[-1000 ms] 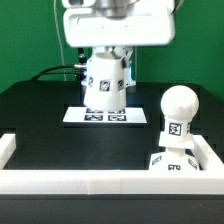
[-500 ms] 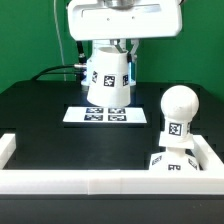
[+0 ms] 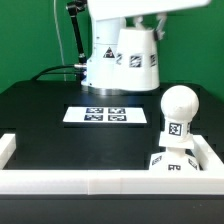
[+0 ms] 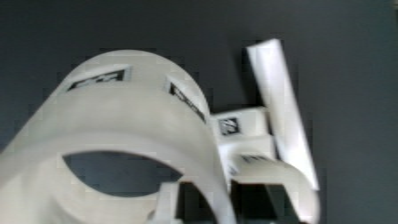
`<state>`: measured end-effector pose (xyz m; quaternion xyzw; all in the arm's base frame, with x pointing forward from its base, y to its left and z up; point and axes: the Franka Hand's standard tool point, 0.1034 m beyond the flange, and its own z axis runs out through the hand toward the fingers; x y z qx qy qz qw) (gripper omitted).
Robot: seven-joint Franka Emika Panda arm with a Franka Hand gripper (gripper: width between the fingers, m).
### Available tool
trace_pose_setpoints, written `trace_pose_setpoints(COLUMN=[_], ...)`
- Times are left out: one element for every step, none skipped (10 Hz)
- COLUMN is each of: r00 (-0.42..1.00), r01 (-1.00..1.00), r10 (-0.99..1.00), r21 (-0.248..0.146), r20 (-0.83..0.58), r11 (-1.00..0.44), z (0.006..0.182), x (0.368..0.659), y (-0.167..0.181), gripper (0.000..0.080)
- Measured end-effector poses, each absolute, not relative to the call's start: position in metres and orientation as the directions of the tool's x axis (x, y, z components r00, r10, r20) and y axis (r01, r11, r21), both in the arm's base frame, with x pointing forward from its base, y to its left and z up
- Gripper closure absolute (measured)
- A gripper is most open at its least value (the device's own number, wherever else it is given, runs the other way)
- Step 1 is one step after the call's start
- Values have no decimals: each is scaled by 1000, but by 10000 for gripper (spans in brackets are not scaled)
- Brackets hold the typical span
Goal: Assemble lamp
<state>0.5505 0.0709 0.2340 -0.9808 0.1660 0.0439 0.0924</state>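
Observation:
My gripper point(image 3: 140, 22) is shut on the white cone-shaped lamp shade point(image 3: 135, 62) and holds it in the air, tilted, above the table's back. In the wrist view the shade point(image 4: 125, 120) fills the picture, with its wall between the dark jaws of my gripper point(image 4: 222, 205). The ball-shaped bulb point(image 3: 178, 108) stands upright on the blocky base point(image 3: 172, 163) at the exterior view's right front, in the corner of the rails. The shade hangs higher than the bulb and to the exterior view's left of it, apart from it.
The marker board point(image 3: 108, 115) lies flat on the black table below the shade; it does not show in the wrist view point(image 4: 270, 90). White border rails point(image 3: 90, 183) run along the front and up both sides. Cables hang at the back left point(image 3: 72, 50).
My gripper has risen and moved toward the exterior view's right with the shade, which now hangs tilted and clear of the marker board. The bulb and base have not moved.

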Motion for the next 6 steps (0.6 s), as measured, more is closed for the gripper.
trace_pose_setpoints(r00=[928, 912, 913, 916, 916, 916], r01=[-367, -406, -405, -399, -398, -398], r10=[-350, -387, -389, -384, -384, -386], r21=[-163, -157, -159, -156, -151, -145], r20=[-127, -137, -123, -117, -112, -107], r11=[-916, -901, -901, -904, -905, -906], z=[244, 254, 256, 251, 241, 228], x=[562, 577, 594, 604, 608, 609], y=[82, 97, 108, 113, 114, 115], gripper=[755, 754, 754, 754, 754, 754])
